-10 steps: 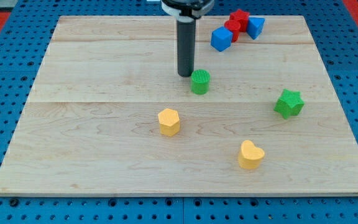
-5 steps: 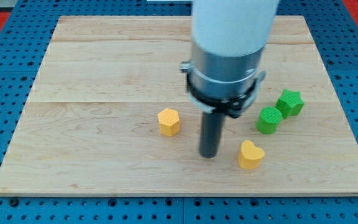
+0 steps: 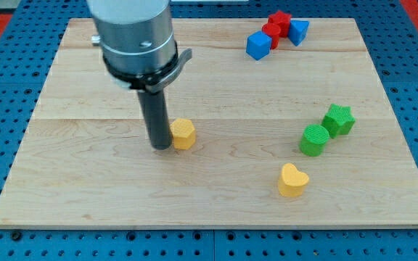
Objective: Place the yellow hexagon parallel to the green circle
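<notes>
The yellow hexagon (image 3: 184, 134) lies on the wooden board (image 3: 85, 181), left of centre. My tip (image 3: 160, 146) stands right against the hexagon's left side. The green circle (image 3: 313, 140) sits far to the view's right, at about the same height in the view as the hexagon, touching the green star (image 3: 338, 119) at its upper right.
A yellow heart (image 3: 292, 180) lies below and left of the green circle. At the view's top right, two blue blocks (image 3: 258, 46) (image 3: 298, 31) and two red blocks (image 3: 275, 26) sit in a cluster. Blue pegboard surrounds the board.
The green circle went from the board's centre to beside the green star. My tip then crossed from right of the yellow hexagon to its left side; the hexagon shifted slightly up and left.
</notes>
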Available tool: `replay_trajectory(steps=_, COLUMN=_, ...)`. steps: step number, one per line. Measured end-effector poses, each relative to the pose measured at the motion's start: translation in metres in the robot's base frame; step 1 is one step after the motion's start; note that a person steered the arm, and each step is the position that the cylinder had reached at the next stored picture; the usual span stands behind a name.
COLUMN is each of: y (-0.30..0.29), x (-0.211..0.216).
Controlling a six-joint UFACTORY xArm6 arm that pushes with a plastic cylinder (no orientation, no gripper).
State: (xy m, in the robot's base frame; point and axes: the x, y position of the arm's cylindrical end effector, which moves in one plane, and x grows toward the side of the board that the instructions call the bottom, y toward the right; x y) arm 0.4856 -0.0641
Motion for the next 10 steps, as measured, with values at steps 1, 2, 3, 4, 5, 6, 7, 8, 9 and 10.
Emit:
replay_trajectory(steps=1, y=0.103, x=-0.002)
replay_trajectory(steps=2, y=0.146, x=-0.008)
replay_trajectory(steps=3, y=0.085, x=-0.008)
replay_trajectory(steps=4, y=0.058, x=-0.012)
replay_trajectory(steps=5, y=0.099, x=-0.036)
replay_trajectory(steps=6, y=0.184, x=-0.042)
replay_trajectory(steps=7, y=0.172, x=-0.042)
replay_trajectory(steps=8, y=0.131, x=-0.02)
replay_trajectory(steps=9, y=0.089, x=-0.004)
replay_trajectory(steps=10, y=0.08, x=0.025)
